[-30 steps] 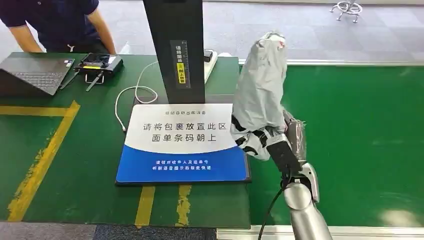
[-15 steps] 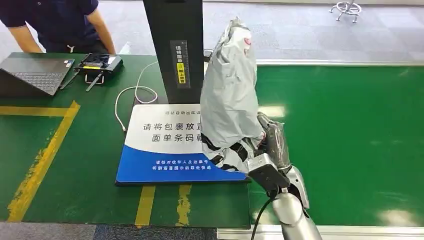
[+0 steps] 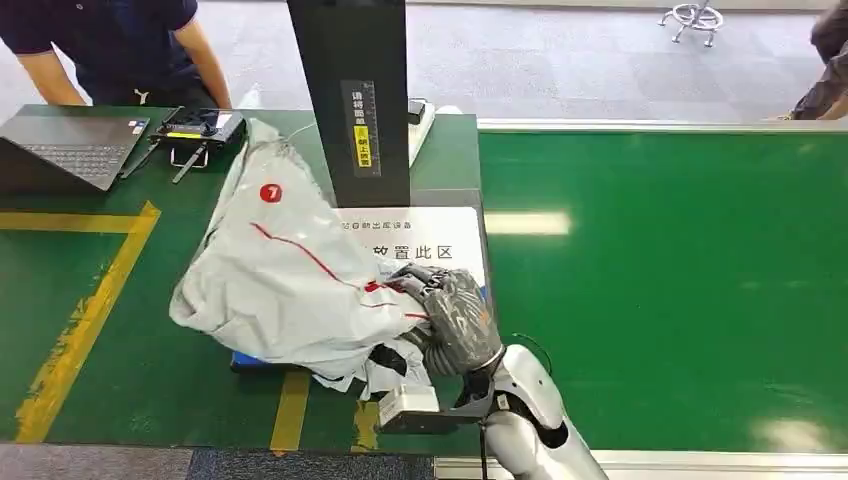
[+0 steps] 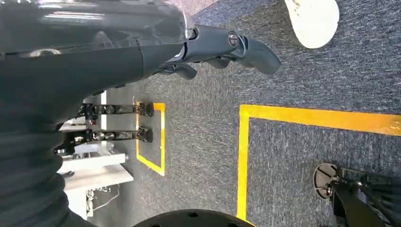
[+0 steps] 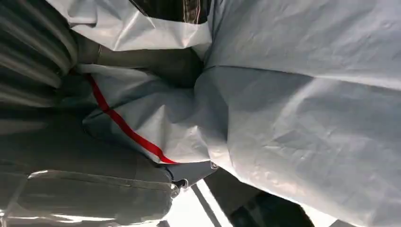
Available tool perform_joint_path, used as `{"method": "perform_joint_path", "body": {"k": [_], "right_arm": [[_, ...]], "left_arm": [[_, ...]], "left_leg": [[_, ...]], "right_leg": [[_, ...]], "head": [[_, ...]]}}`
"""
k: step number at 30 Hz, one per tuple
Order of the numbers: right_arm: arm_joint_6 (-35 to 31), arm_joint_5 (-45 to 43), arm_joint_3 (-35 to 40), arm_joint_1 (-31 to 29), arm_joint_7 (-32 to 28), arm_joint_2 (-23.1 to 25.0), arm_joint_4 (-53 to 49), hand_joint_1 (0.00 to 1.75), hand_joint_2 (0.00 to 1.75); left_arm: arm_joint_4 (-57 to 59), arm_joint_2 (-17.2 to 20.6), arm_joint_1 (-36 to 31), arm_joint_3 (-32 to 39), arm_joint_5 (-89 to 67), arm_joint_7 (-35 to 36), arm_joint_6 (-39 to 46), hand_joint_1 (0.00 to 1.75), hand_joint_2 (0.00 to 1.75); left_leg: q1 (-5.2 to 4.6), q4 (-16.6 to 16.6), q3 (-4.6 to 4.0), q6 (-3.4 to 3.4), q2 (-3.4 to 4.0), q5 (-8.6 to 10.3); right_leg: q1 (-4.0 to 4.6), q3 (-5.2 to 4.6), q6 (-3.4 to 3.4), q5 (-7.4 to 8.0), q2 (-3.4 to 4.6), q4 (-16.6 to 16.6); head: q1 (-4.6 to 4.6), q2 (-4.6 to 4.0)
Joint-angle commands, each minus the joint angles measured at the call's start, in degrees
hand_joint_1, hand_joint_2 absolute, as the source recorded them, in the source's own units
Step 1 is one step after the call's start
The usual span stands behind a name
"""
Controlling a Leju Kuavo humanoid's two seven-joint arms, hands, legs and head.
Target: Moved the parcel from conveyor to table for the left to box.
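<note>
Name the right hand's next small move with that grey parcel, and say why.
Probably shift it further onto the mat. The parcel is still held above the blue-and-white mat on the table, off the conveyor, while the right hand grips its near edge.

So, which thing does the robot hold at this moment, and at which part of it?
The right hand grips the grey parcel at its bunched end nearest the robot, above the scanner mat. The left hand holds nothing.

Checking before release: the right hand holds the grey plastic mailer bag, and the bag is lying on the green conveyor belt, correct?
Not quite. The right hand holds the grey plastic mailer bag, but the head view shows the bag held above the table's blue-and-white placement mat, not the belt.
</note>
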Motion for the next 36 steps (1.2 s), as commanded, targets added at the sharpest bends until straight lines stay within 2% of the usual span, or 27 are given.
{"method": "perform_joint_path", "body": {"k": [1, 4, 7, 12, 16, 17, 23, 28, 29, 30, 31, 36], "right_arm": [[-4.60, 6.48, 6.23, -6.71, 5.25, 1.59, 13.88, 1.52, 1.75], [-7.67, 10.54, 6.09, -9.04, 7.77, 2.32, 18.79, 1.52, 1.75], [-7.58, 10.25, 5.57, -11.42, 7.88, 3.55, 22.74, 1.55, 1.75], [-11.25, 11.13, 5.29, -16.12, 8.93, 5.90, 30.66, 1.54, 1.75], [-12.00, 11.21, 5.06, -17.78, 9.67, 6.86, 33.07, 1.54, 1.75], [-12.59, 11.52, 5.08, -18.86, 10.07, 7.25, 34.57, 1.55, 1.75], [-14.23, 10.87, 4.39, -21.51, 10.36, 8.75, 38.88, 1.61, 1.75], [-14.77, 11.15, 4.32, -22.39, 10.68, 9.30, 40.20, 1.54, 1.75], [-14.57, 11.14, 4.39, -22.55, 10.75, 9.69, 40.64, 1.31, 1.75], [-14.71, 11.27, 4.48, -22.58, 10.79, 9.79, 40.86, 0.21, 1.75], [-14.79, 11.35, 4.52, -22.59, 10.84, 9.84, 40.96, 0.00, 1.75], [-14.71, 11.59, 4.61, -23.03, 11.22, 10.05, 42.36, 0.00, 1.75]], "left_arm": [[-0.27, 1.33, 0.07, -1.06, -0.78, -0.78, -1.09, 0.00, 1.75], [-0.20, 1.24, -0.02, -1.02, -0.94, -0.33, -1.22, 0.00, 1.75], [-0.19, 1.24, -0.11, -0.73, -0.69, 0.06, -1.07, 0.00, 1.75], [-0.12, 1.13, -0.04, -0.69, -0.48, -0.35, -0.83, 0.00, 1.75], [-0.12, 1.08, -0.10, -0.94, -0.72, -0.62, -0.91, 0.00, 1.75], [-0.13, 1.09, -0.22, -1.06, -0.85, -0.63, -0.99, 0.00, 1.75], [-0.08, 0.96, -0.65, -1.18, -1.07, -0.44, -1.12, 0.00, 1.75], [-0.07, 0.86, -0.63, -1.07, -0.99, -0.42, -1.16, 0.00, 1.75], [-0.08, 0.80, -0.56, -0.89, -0.81, -0.44, -1.15, 0.00, 1.75], [-0.09, 0.78, -0.51, -0.79, -0.74, -0.34, -1.08, 0.00, 1.75], [-0.09, 0.77, -0.49, -0.76, -0.71, -0.32, -1.04, 0.00, 1.75], [-0.07, 0.80, -0.22, -0.55, -0.59, -0.17, -0.89, 0.00, 1.75]], "left_leg": [[0.05, -0.10, 0.15, -0.11, 0.29, 0.01], [0.04, -0.10, 0.15, -0.13, 0.21, 0.04], [0.04, -0.10, 0.15, -0.12, 0.28, 0.03], [0.03, -0.03, 0.08, -0.11, 0.27, 0.02], [0.04, -0.16, 0.19, -0.20, 0.37, 0.10], [0.03, -0.01, 0.06, -0.10, 0.21, 0.02], [0.01, 0.01, 0.01, -0.09, 0.14, 0.04], [0.02, 0.02, 0.01, -0.09, 0.13, 0.04], [0.02, 0.01, 0.02, -0.09, 0.08, 0.04], [0.04, -0.03, 0.07, -0.14, 0.16, 0.06], [0.04, -0.06, 0.10, -0.16, 0.20, 0.07], [0.02, 0.00, 0.03, -0.10, 0.10, 0.04]], "right_leg": [[0.07, 0.04, -0.18, 0.09, 0.20, -0.09], [0.06, 0.07, -0.18, 0.09, 0.12, -0.09], [0.05, 0.05, -0.17, 0.10, 0.19, -0.08], [0.04, -0.02, -0.15, 0.09, 0.21, -0.01], [0.07, 0.03, -0.29, 0.17, 0.24, -0.10], [0.04, -0.03, -0.12, 0.07, 0.15, 0.01], [0.01, -0.06, -0.11, 0.06, 0.10, 0.04], [0.03, -0.06, -0.13, 0.05, 0.07, 0.04], [0.03, -0.02, -0.11, 0.04, 0.04, 0.03], [0.06, -0.01, -0.20, 0.08, 0.07, 0.00], [0.06, 0.00, -0.23, 0.09, 0.09, -0.02], [0.03, -0.03, -0.13, 0.04, 0.05, 0.02]], "head": [[-0.02, 0.00], [0.00, 0.00], [-0.02, 0.00], [-0.02, 0.00], [0.00, 0.00], [-0.02, 0.00], [-0.02, 0.00], [-0.02, 0.00], [-0.02, 0.00], [-0.02, 0.00], [-0.02, 0.00], [-0.02, 0.00]]}}
